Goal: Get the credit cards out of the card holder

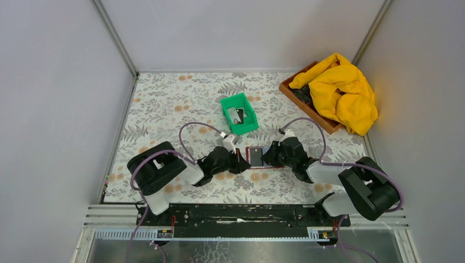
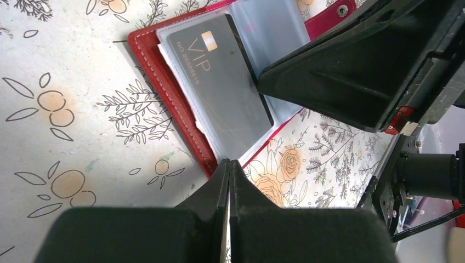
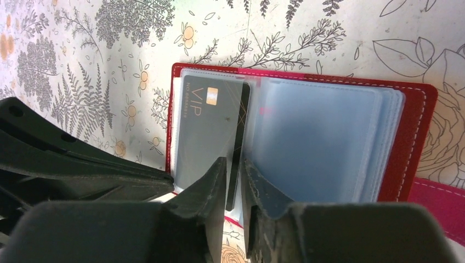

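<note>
The dark red card holder [image 1: 255, 166] lies open on the floral cloth between my two grippers; its cover shows in the left wrist view [image 2: 164, 82] and the right wrist view [image 3: 417, 137]. A dark VIP card [image 2: 219, 82] sits in the left sleeve page [image 3: 203, 131], its near end within the wallet's edge. My right gripper [image 3: 234, 164] is slightly open at that card's long edge. My left gripper [image 2: 229, 164] is shut, its tips at the wallet's near edge; a pinch cannot be told. The other pale sleeves [image 3: 323, 137] look empty.
A green bin [image 1: 227, 102] behind the wallet holds a grey card [image 1: 235, 114] and a dark one. A wooden tray [image 1: 290, 90] with a yellow cloth [image 1: 342, 93] stands at the back right. The wallet's snap strap [image 3: 438, 203] lies to one side.
</note>
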Robot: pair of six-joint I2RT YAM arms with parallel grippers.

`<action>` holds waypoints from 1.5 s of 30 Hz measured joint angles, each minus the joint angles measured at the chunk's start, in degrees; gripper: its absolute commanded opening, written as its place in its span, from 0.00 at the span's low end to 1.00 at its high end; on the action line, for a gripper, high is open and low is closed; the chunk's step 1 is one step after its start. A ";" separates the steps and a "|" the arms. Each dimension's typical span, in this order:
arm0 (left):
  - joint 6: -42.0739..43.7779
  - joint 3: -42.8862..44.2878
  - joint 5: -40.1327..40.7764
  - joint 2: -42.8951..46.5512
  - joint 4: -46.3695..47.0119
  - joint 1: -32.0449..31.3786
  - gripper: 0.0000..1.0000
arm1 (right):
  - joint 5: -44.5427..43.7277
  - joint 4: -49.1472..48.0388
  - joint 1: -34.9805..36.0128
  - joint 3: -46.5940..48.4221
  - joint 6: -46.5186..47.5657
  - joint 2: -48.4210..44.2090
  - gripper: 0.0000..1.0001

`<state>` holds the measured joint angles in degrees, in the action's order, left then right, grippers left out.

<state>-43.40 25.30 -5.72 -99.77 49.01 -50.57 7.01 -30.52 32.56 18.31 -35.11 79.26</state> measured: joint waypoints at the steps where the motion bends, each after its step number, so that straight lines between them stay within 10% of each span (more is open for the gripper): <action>1: -0.02 0.00 0.02 -0.07 0.00 0.00 0.00 | 0.00 -0.02 0.00 -0.07 -0.02 -0.22 0.33; 45: -1.07 0.76 -0.55 -1.27 0.24 0.74 0.00 | 19.32 -21.97 -2.69 -3.43 -4.57 7.30 0.36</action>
<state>-44.47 26.06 -6.26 -101.03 49.25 -49.82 26.33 -52.49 29.87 14.87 -39.68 86.56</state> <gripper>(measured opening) 0.010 0.355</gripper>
